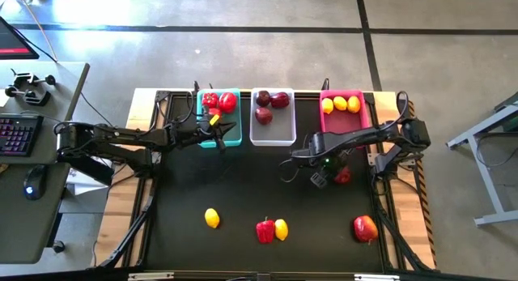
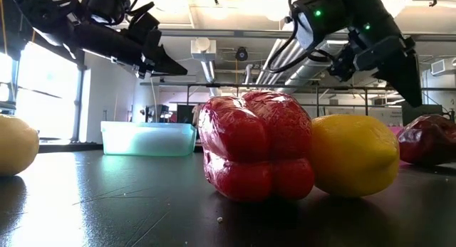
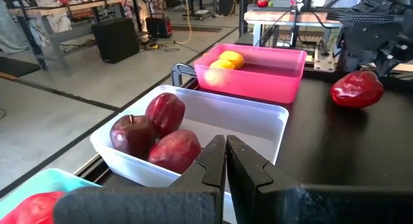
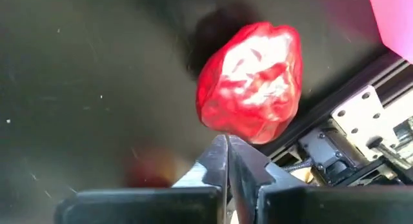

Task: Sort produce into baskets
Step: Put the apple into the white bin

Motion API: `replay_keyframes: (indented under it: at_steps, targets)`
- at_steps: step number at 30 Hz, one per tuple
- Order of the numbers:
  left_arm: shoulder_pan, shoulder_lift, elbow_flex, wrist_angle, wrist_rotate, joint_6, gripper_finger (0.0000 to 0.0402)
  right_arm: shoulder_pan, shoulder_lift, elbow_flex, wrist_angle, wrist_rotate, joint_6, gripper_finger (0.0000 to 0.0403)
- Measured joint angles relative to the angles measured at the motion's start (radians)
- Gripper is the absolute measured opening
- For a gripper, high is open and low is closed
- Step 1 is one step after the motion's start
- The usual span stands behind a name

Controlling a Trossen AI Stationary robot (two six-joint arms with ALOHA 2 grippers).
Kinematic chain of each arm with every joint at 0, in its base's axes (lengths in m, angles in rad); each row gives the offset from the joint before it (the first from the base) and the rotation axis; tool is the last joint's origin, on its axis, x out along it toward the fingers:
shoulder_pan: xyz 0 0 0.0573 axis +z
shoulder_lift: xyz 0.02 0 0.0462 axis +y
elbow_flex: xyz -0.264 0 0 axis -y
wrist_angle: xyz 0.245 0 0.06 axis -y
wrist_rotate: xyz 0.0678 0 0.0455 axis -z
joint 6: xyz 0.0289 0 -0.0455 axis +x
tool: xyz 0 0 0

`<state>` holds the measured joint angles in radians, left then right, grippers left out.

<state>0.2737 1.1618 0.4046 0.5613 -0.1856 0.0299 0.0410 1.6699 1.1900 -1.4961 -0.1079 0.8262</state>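
Glossy red pepper (image 2: 256, 146), translucent plastic white bin (image 3: 258, 121), matt black tabletop (image 1: 243, 184).

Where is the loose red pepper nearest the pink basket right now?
In the high view the red pepper lies on the table's right side, just in front of the pink basket, beside the right end effector.

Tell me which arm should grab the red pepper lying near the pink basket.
Right. The right gripper hangs just beside that red pepper, which fills its wrist view. The left gripper sits across the table by the teal basket. Both grippers are shut, so the right one must open first.
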Motion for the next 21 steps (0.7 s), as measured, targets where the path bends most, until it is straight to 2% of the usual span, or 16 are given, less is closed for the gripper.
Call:
replay_keyframes:
  at_steps: [2, 5, 8, 13, 16, 18, 21]
  targets:
    - [0.001, 0.000, 0.000, 0.000, 0.000, 0.000, 0.0000, 0.006, 0.000, 0.000, -0.004, -0.009, 0.001, 0.0006]
    - [0.001, 0.000, 0.000, 0.000, 0.000, 0.000, 0.0000, 0.006, 0.000, 0.000, -0.019, -0.047, 0.052, 0.0038]
    - [0.001, 0.000, 0.000, -0.001, 0.000, 0.000, 0.0000, 0.006, -0.001, 0.000, -0.026, -0.041, 0.135, 0.0097]
    - [0.000, 0.000, 0.000, -0.009, 0.000, 0.000, 0.0000, 0.008, -0.001, -0.001, -0.022, -0.006, 0.267, 0.0219]
    - [0.000, 0.000, 0.000, -0.014, 0.000, -0.003, 0.0000, 0.008, -0.001, -0.028, -0.014, 0.002, 0.331, 0.0272]
    - [0.000, 0.000, 0.000, -0.017, 0.000, -0.009, 0.0000, 0.008, -0.001, -0.057, -0.007, -0.012, 0.353, 0.0292]
    - [0.000, 0.000, 0.000, -0.017, 0.000, -0.010, 0.0000, 0.007, -0.001, -0.106, 0.019, -0.022, 0.352, 0.0301]
